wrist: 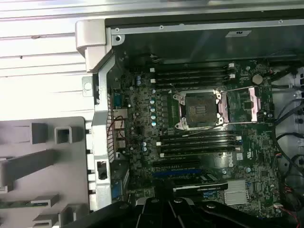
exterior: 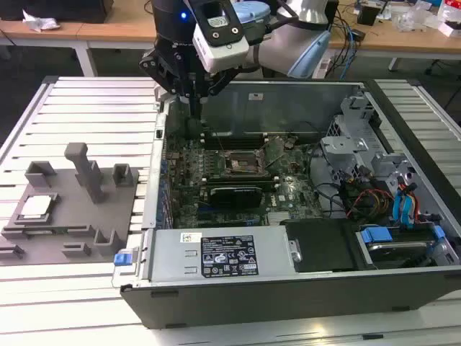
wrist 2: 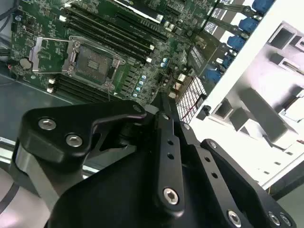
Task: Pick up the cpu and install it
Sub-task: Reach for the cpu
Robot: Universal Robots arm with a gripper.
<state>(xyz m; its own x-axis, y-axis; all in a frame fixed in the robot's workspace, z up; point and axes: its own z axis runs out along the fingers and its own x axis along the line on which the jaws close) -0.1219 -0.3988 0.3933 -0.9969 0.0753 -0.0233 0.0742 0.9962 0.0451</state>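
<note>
The gripper [exterior: 193, 108] hangs above the computer case [exterior: 288, 288], over its far corner on the exterior view's left. Its fingers are drawn together with nothing between them. The cpu [exterior: 36, 207] lies flat, silver top up, on a grey tray [exterior: 72, 234]. The tray sits on the slatted tabletop [exterior: 94, 94] just outside the case, on the exterior view's left. Inside the case, the black socket [wrist: 199, 109] on the motherboard has its metal cover plate swung aside.
</note>
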